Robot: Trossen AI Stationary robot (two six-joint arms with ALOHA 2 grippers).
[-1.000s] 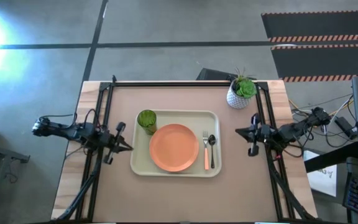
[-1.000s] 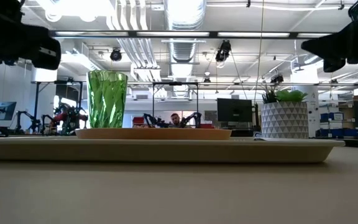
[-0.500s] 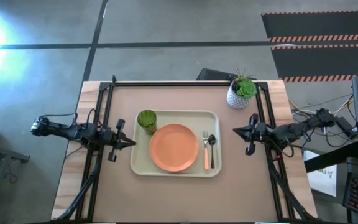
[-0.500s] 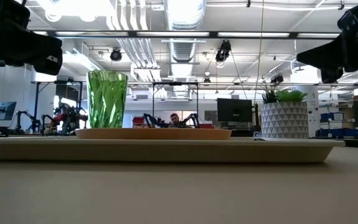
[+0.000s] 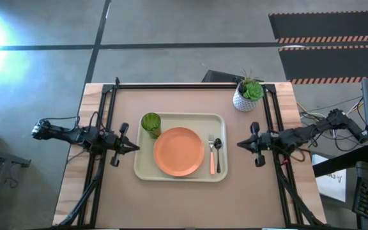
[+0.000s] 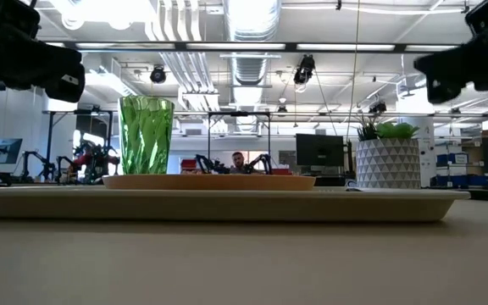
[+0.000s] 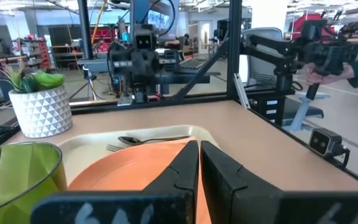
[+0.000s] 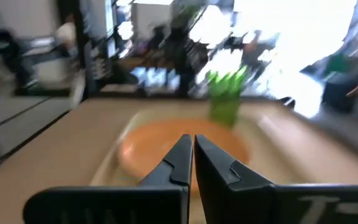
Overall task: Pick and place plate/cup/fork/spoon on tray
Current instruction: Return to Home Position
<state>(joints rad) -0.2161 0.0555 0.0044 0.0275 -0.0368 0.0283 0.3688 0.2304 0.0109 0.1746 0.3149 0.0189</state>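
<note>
High view | tray (image 5: 143,165): plate (image 5: 179,151), cup (image 5: 150,122), fork (image 5: 211,157), spoon (image 5: 218,153) | flanked: left arm (image 5: 82,135), right arm (image 5: 292,137)

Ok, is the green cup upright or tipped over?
Upright. The cup stands straight in the low view; from above its round mouth shows, in a corner of the tray beside the plate.

Centre: tray (image 5: 171,117), with the cup (image 5: 150,122) standing tallest at its far left corner.
Far right corner: plant pot (image 5: 246,96).
Far edge: open strip behind the tray.
Near edge: bare table (image 5: 184,198), open.
Sides: left gripper (image 5: 133,146) and right gripper (image 5: 239,144) flank the tray closely.
</note>
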